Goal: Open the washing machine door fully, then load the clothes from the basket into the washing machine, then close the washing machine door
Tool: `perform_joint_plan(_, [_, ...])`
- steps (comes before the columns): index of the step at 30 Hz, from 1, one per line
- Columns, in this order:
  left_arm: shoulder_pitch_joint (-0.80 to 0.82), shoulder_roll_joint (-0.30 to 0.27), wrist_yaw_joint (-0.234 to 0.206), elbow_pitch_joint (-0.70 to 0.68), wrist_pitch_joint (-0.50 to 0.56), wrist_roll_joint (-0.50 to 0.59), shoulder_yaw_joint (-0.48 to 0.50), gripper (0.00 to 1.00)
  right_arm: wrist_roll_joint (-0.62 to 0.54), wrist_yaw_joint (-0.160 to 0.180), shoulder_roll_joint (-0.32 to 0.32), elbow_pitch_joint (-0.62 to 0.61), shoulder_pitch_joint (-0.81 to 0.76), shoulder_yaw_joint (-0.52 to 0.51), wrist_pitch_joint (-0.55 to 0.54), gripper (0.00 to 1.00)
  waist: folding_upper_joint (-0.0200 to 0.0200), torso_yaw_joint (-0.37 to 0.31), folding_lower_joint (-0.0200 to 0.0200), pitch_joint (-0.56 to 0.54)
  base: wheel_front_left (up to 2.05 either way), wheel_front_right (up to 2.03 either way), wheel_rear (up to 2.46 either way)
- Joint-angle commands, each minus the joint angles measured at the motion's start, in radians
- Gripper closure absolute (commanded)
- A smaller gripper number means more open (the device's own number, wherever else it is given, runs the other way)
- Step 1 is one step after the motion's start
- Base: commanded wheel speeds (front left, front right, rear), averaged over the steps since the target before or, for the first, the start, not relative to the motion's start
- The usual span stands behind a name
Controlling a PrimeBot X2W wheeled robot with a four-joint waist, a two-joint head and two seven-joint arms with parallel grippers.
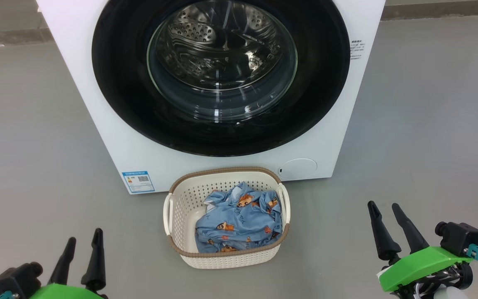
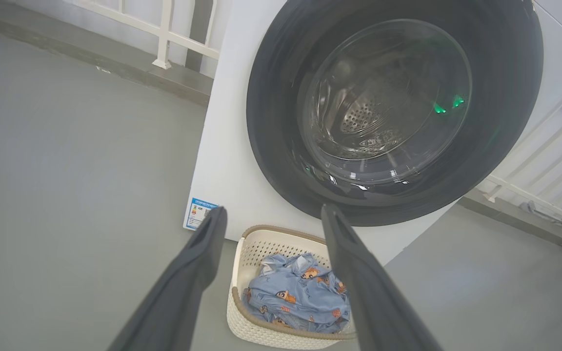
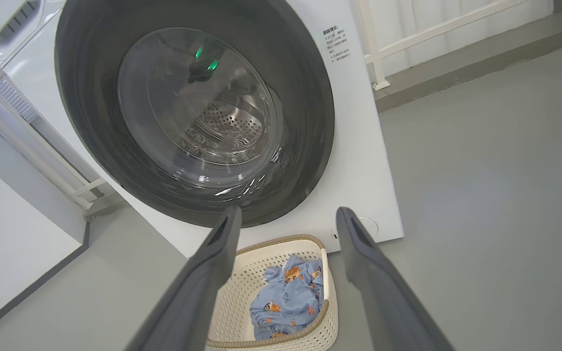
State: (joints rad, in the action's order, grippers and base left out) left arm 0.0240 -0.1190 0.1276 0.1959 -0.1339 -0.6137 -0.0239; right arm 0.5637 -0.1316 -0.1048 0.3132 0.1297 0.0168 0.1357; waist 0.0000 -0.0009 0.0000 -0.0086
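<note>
L gripper (image 1: 84,234), R gripper (image 1: 384,204) gaping, empty; basket (image 1: 181,195) w/ clothes (image 1: 239,220) fronts shut door (image 1: 118,83).

Smooth grey floor (image 1: 35,124), white railing (image 2: 165,29) on a low kerb (image 2: 115,73), white wall (image 3: 8,234)

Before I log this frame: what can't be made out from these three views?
Washing machine: top and controls cut off by the head view's upper edge.
Door: handle or latch not discernible on the glossy black rim, head view.
Clothes: number of garments unclear in the head view; bunched, lower folds hidden by the basket wall.
Blue label: print too small, head view.
</note>
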Motion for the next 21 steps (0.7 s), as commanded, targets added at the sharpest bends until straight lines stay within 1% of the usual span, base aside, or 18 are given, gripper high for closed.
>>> perform_joint_plan(1, [0.025, -0.032, 0.002, -0.027, -0.02, 0.043, 0.025, 0.0, -0.047, 0.001, -0.012, -0.023, 0.048, 0.015, 0.019, 0.0, 0.0, 0.0, 0.0, 0.0, 0.0, 0.0, 0.0])
perform_joint_plan(21, [0.015, -0.053, 0.002, -0.042, -0.076, 0.266, 0.035, 0.0, -0.276, 0.001, -0.014, -0.013, 0.065, 0.009, 0.074, 0.0, 0.0, 0.008, 0.0, -0.019, 0.0, 0.0, 0.0])
